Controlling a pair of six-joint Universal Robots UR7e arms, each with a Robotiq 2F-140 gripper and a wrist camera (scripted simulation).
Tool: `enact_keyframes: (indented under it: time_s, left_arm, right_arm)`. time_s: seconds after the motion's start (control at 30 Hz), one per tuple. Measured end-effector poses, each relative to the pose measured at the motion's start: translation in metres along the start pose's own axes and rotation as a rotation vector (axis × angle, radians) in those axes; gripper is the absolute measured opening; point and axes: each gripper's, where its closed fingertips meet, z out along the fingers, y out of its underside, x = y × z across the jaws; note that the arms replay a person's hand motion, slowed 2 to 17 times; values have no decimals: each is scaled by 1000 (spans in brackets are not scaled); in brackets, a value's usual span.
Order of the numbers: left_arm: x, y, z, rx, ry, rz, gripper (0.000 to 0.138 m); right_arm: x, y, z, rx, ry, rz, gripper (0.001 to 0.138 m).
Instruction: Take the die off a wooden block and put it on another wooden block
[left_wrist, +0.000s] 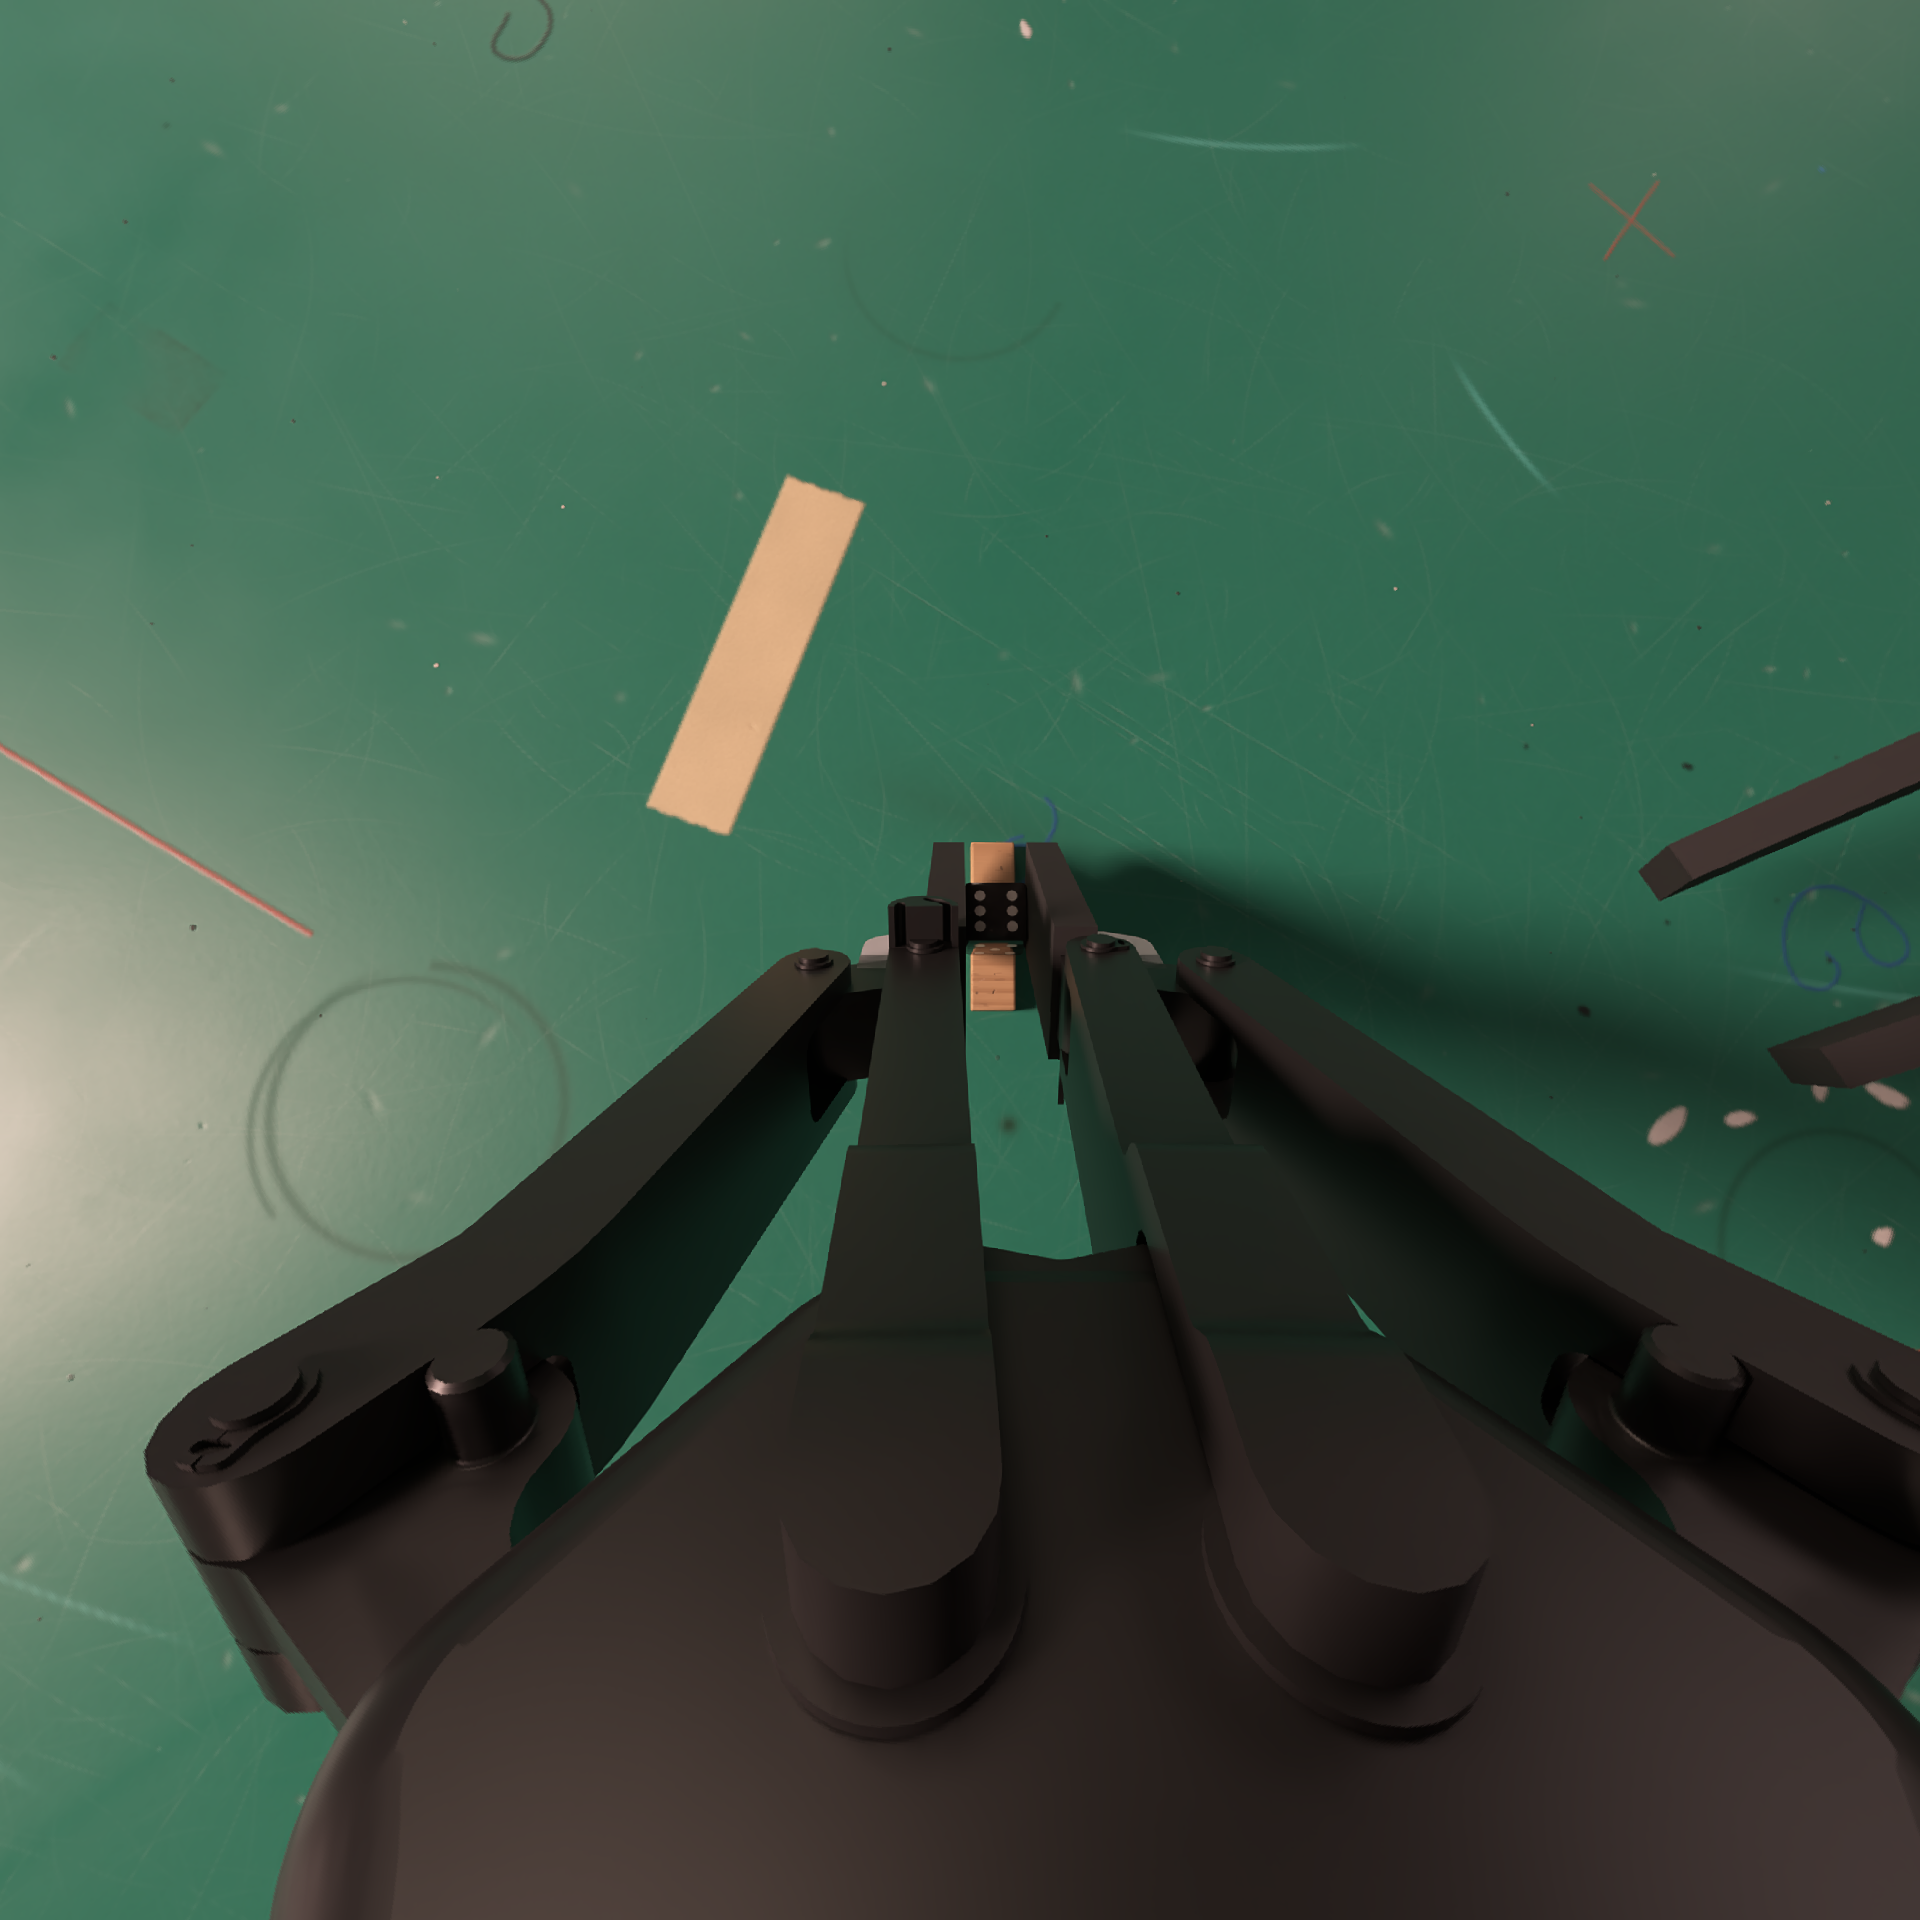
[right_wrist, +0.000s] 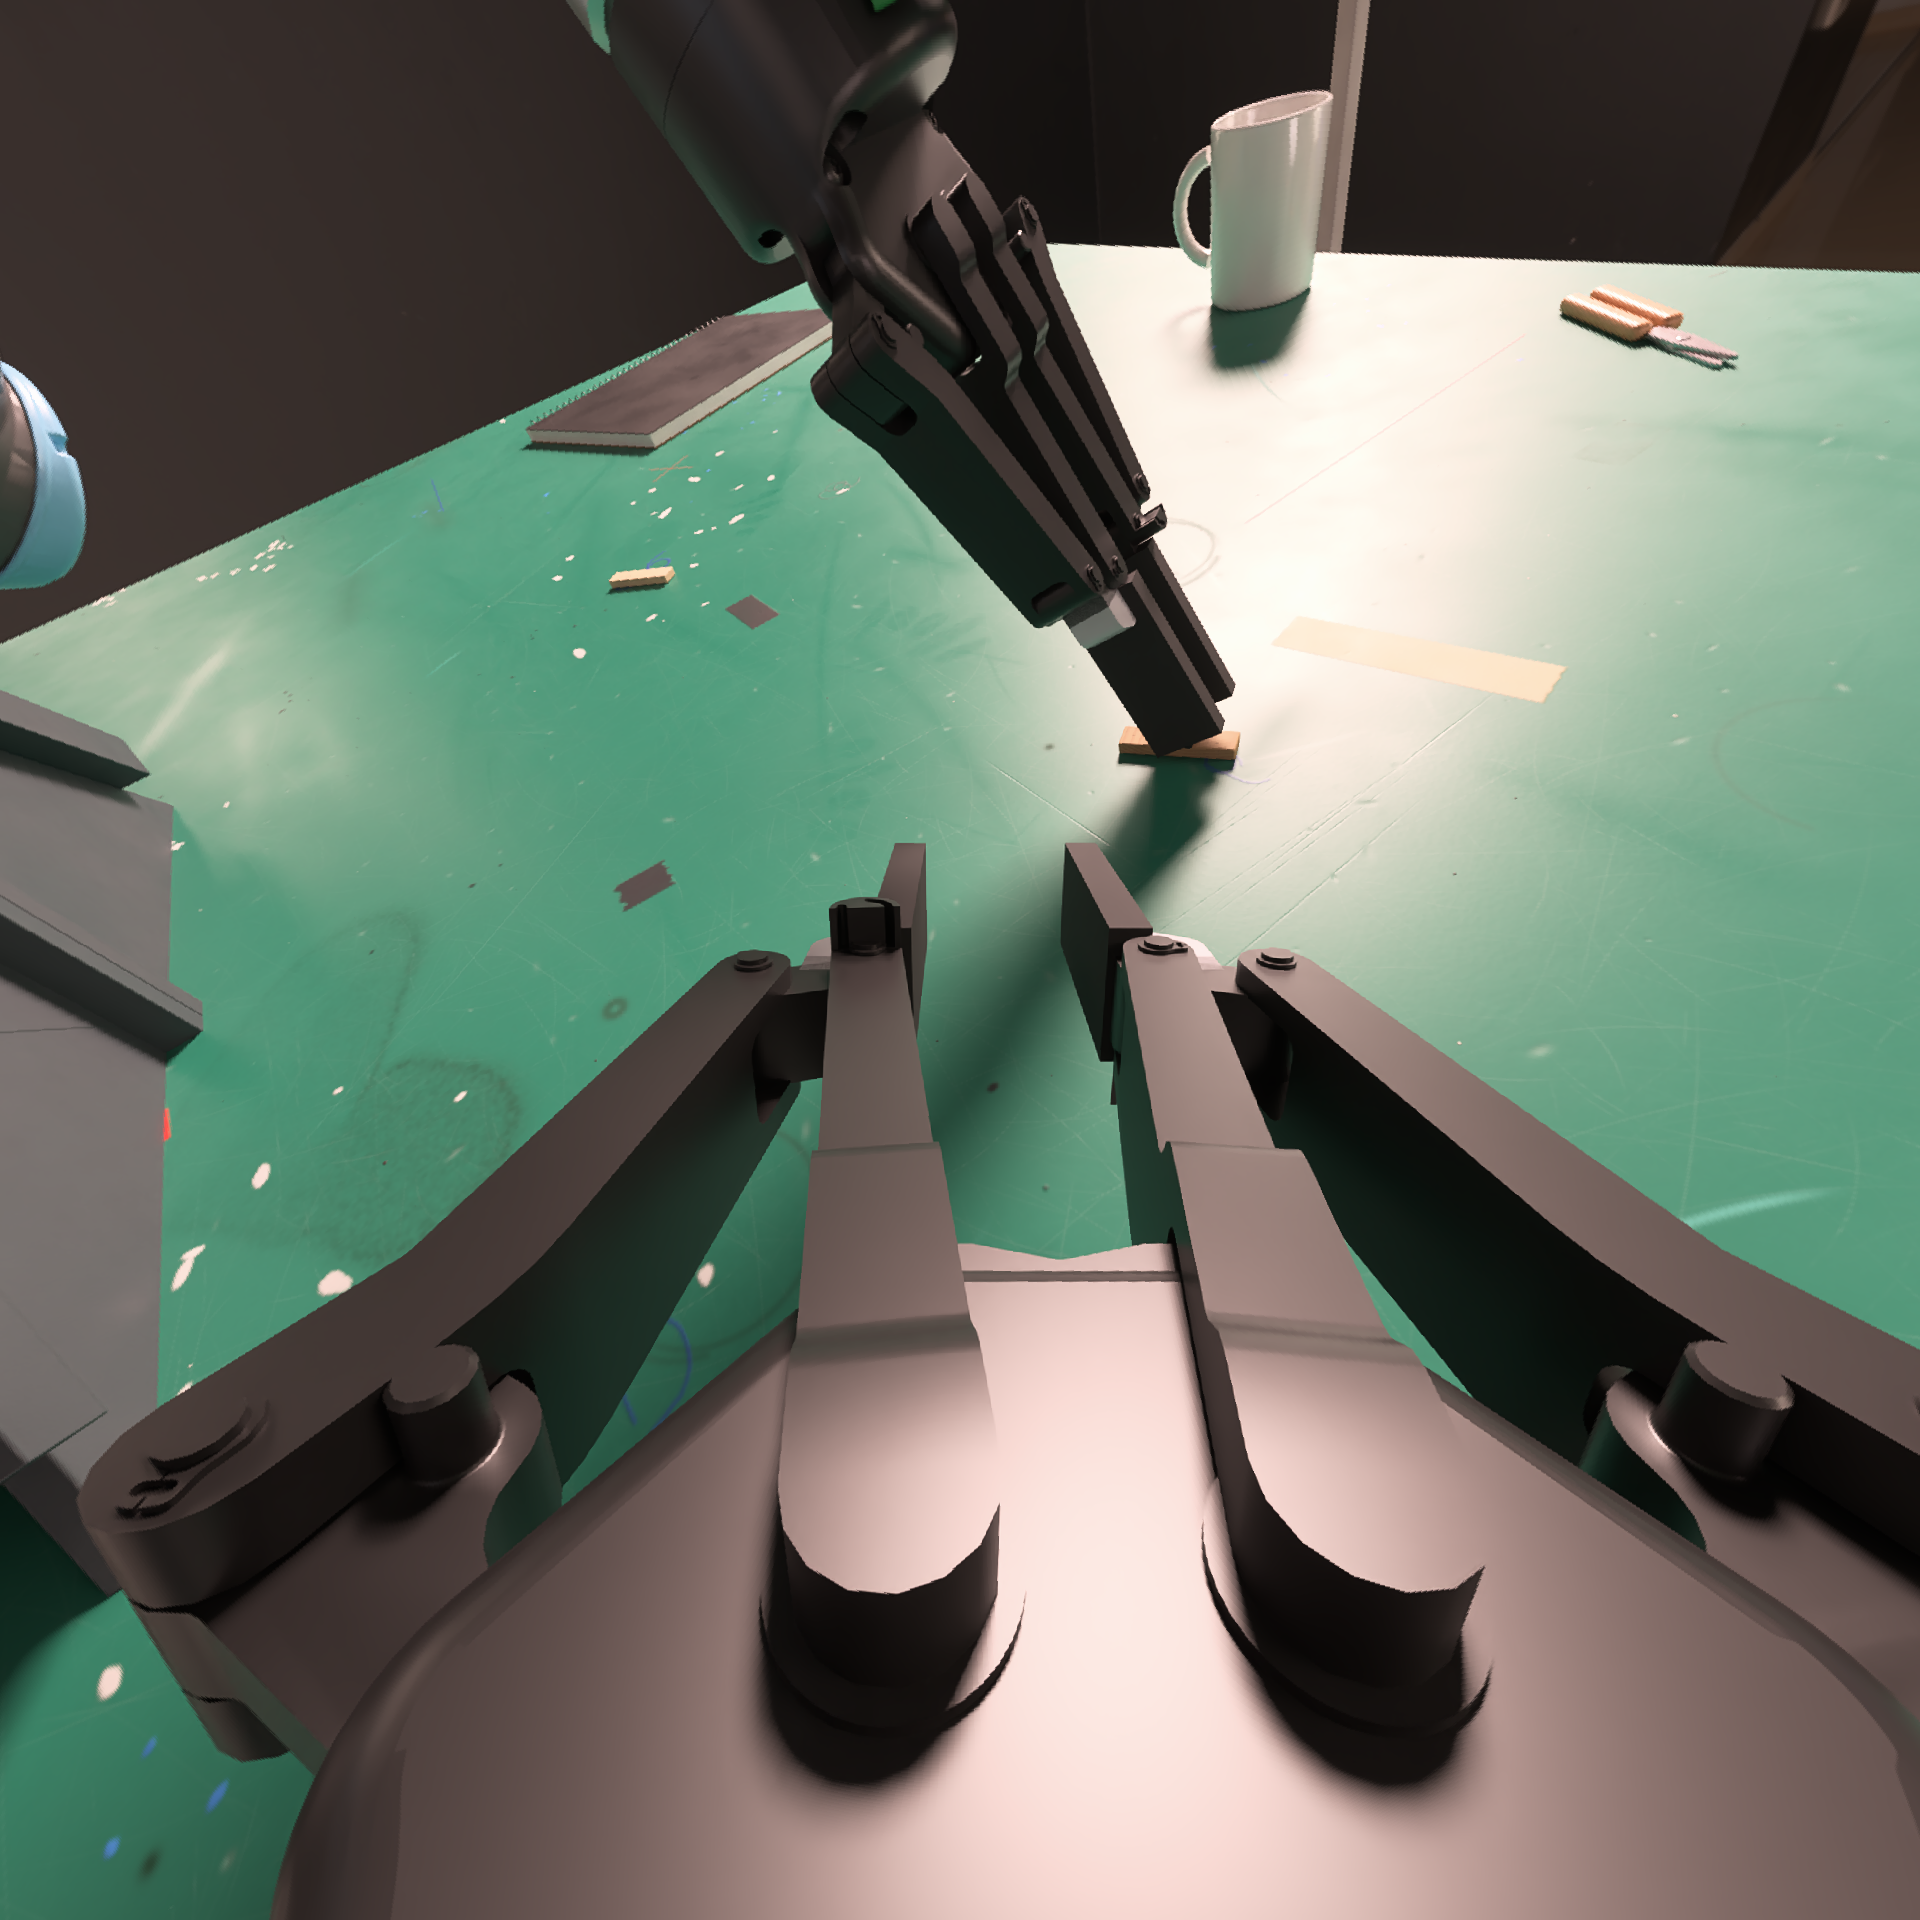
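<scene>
A black die (left_wrist: 995, 909) with pale pips sits over a small flat wooden block (left_wrist: 990, 982) on the green table. My left gripper (left_wrist: 995, 862) is shut on the die, one finger against each side. I cannot tell whether the die still touches the block. In the right wrist view the left gripper (right_wrist: 1179, 717) points down onto that block (right_wrist: 1226, 744), and the die is hidden between its fingers. A second wooden block (right_wrist: 641, 578) lies farther off to the left. My right gripper (right_wrist: 992, 883) is open and empty, low over the table short of the first block.
A tan tape strip (left_wrist: 755, 655) lies flat near the block; it also shows in the right wrist view (right_wrist: 1418, 657). A white mug (right_wrist: 1262, 197), a wooden-handled tool (right_wrist: 1642, 322) and a dark slab (right_wrist: 675, 390) sit near the far edge. The right gripper's fingers (left_wrist: 1766, 821) show at the right.
</scene>
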Motion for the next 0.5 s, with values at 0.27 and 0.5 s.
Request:
enact_keyframes:
  time_s: [0.27, 0.5]
  left_arm:
    - [2, 3, -2, 3, 4, -6, 25]
    - [3, 4, -9, 24, -9, -19, 35]
  right_arm:
    - [4, -2, -3, -13, 7, -5, 36]
    - [12, -9, -9, -35, 30, -35, 37]
